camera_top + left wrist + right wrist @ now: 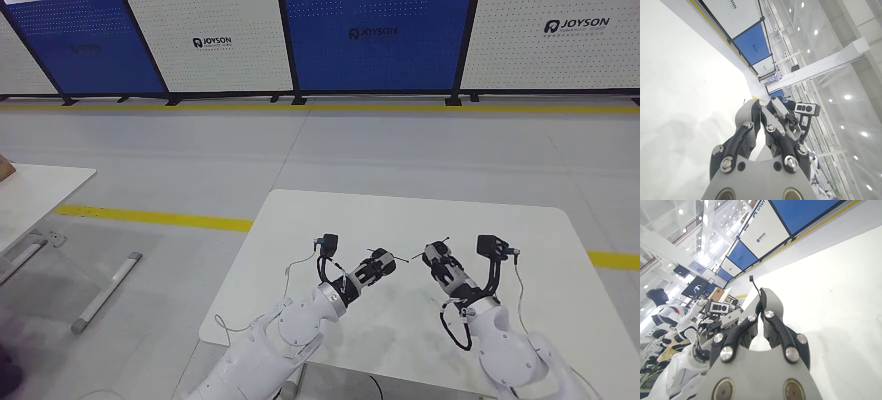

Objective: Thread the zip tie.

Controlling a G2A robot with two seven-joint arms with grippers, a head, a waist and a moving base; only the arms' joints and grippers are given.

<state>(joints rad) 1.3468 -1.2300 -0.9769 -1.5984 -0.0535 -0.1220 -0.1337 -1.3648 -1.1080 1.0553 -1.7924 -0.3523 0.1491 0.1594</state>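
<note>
My right gripper (430,252) (761,294) is shut on a thin black zip tie (755,287). The tie's square head (751,277) sticks out past the fingertips. My left gripper (388,260) (759,106) is shut as well, with a thin dark strip pinched between its pads and a fine black tip (744,100) showing beyond them. Both grippers hang over the middle of the white table (500,230), tips facing each other a short gap apart. The right gripper (778,107) also appears just behind the left fingers in the left wrist view.
The white table's bare top spreads around both arms, with its far edge (420,195) ahead. A second white table (40,190) stands off to the left across the floor. Blue and white panels (380,45) line the back.
</note>
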